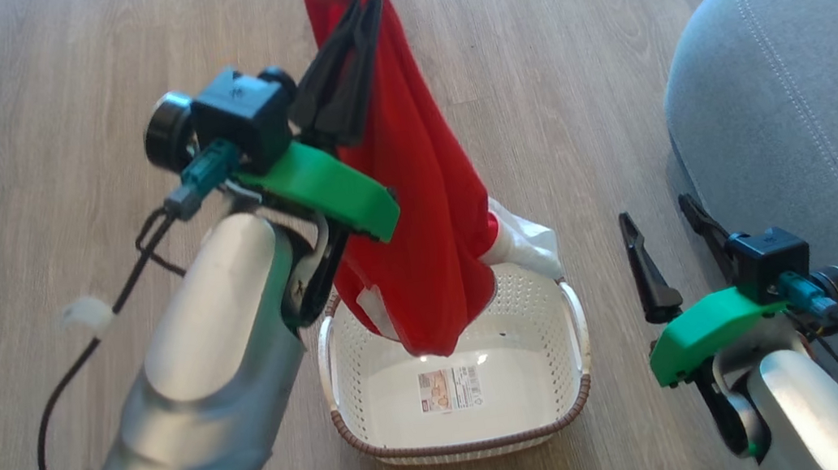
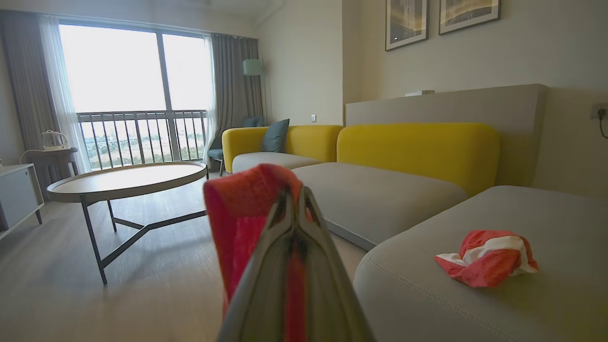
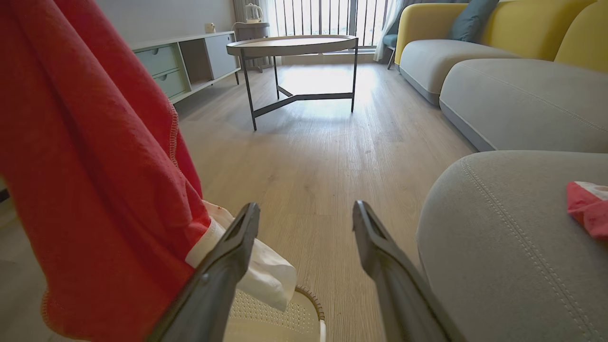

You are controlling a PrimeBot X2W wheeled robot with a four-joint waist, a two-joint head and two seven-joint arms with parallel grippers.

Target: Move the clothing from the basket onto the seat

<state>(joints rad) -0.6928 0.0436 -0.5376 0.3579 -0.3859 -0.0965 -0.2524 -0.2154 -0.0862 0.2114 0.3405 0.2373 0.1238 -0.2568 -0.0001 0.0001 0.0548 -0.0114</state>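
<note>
1 garment [image 1: 420,185] clamped in left gripper [image 1: 366,6].

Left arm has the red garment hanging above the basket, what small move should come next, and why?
Probably lift the left gripper a little higher. It is shut on the red garment, whose white part seems to rest against the basket rim. Clearing it first should avoid dragging the basket when swinging toward the seat.
</note>
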